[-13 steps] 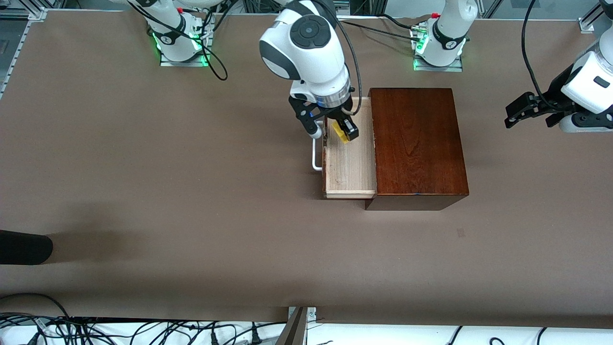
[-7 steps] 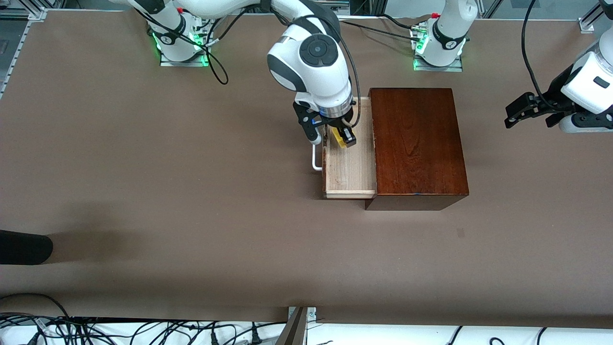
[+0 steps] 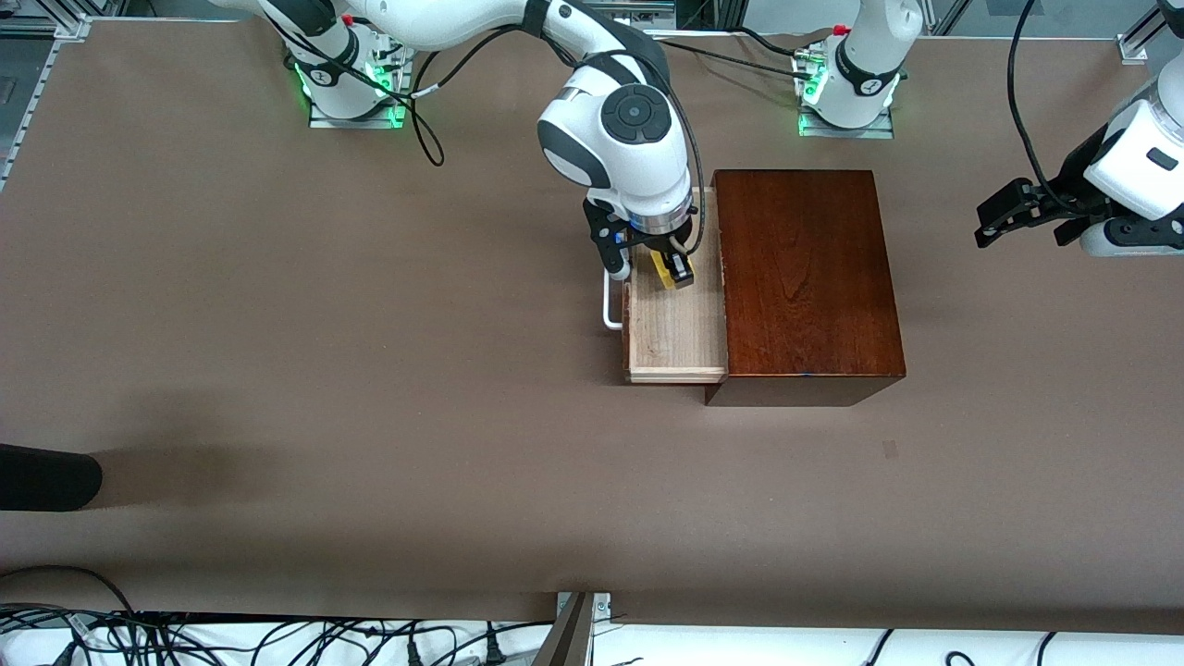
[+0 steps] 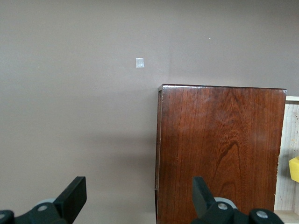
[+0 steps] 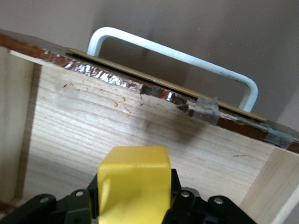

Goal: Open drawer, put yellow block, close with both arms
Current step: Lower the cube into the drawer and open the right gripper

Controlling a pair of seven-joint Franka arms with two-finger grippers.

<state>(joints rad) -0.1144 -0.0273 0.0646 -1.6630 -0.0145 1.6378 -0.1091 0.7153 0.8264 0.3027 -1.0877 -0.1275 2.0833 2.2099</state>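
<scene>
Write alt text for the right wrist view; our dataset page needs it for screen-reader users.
The right end effector holds the yellow block over the open drawer, above its pale wood floor. The drawer's dark reddish front edge and white U-shaped handle show above the block, with the brown table past them.

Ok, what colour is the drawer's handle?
White. The handle shows best in the right wrist view, arching off the drawer front's dark reddish-brown top edge.
</scene>
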